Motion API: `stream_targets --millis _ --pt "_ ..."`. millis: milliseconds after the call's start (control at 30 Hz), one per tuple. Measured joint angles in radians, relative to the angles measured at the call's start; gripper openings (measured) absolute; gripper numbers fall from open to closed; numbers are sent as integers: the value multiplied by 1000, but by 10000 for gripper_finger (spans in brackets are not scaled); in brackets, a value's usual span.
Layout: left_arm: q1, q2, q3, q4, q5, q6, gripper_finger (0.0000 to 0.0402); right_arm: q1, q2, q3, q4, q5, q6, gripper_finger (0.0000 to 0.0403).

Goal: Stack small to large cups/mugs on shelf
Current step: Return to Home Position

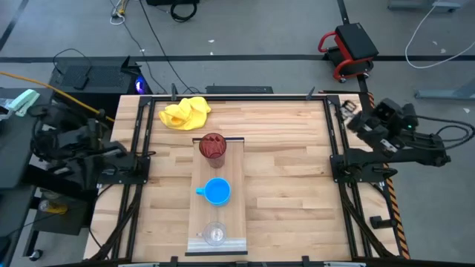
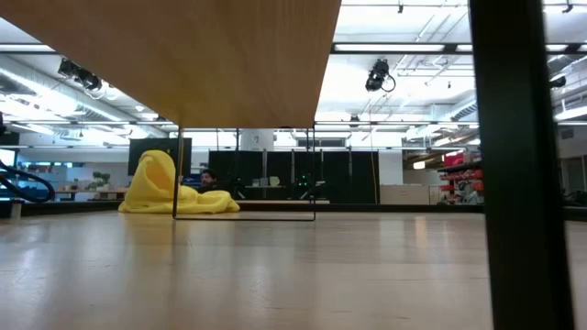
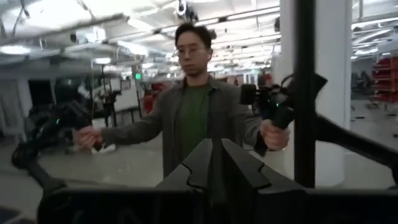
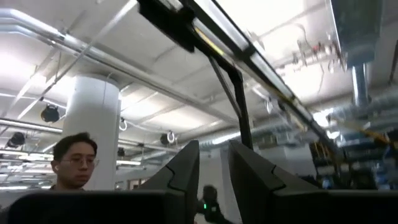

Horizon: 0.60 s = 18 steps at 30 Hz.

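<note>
The pale wooden shelf (image 1: 217, 196) runs from mid-table to the near edge; the low view shows its underside (image 2: 183, 55) raised above the tabletop. Three vessels stand on it in a row. The dark red ribbed tumbler (image 1: 212, 146) is at the far end, the blue handled mug (image 1: 217, 191) in the middle, and the clear glass cup (image 1: 214, 235) at the near end. My left gripper (image 3: 215, 163) is shut and empty, drawn back beyond the table's left edge (image 1: 100, 126). My right gripper (image 4: 213, 171) shows a narrow gap and is empty, over the table's right margin (image 1: 355, 113).
A crumpled yellow cloth (image 1: 185, 113) lies at the far left of the table and also shows in the low view (image 2: 172, 191). A thin wire frame (image 2: 244, 218) stands under the shelf. A person (image 3: 193, 106) stands off the near side of the table holding control handles.
</note>
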Motion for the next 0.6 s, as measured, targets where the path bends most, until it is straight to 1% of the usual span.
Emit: stream_targets --millis 67,133,300,400,500,533,600 --pt "0 -53 -49 69 7 -37 37 0 -62 -25 -1 16 -11 94" --pt "0 -119 -79 92 15 -39 34 0 -118 -43 2 29 -13 94" --pt "0 -261 -125 75 13 -44 28 0 -234 -59 -60 39 -16 94" --pt "-2 -353 -145 85 16 -50 29 0 -316 -73 -92 42 -45 94" --pt "-1 -432 -170 72 14 -16 33 0 -406 -97 -94 50 -77 94" --pt "0 -451 -176 78 19 -4 35 0 -437 -106 -90 55 -86 94" --pt "-1 -450 -177 91 49 -5 38 0 -491 -132 -88 67 -90 94"
